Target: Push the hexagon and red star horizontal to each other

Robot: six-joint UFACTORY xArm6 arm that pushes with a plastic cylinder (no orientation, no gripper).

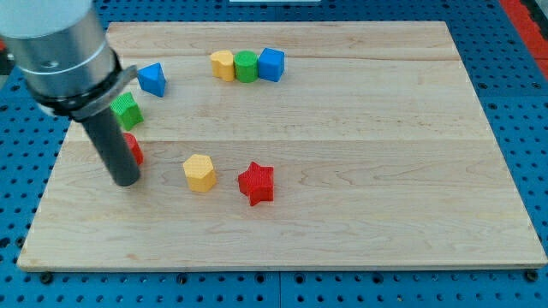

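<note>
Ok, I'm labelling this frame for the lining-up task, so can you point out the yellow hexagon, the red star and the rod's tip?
yellow hexagon (199,171): camera view, middle of its top face.
red star (256,182): camera view, centre of its top face.
my tip (126,181): camera view, very bottom end of the dark rod, to the view's left of the hexagon.

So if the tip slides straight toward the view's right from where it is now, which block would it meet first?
Probably the yellow hexagon. My tip sits just left of it at nearly the same height in the view, with bare board between. The red star lies beyond.
</note>
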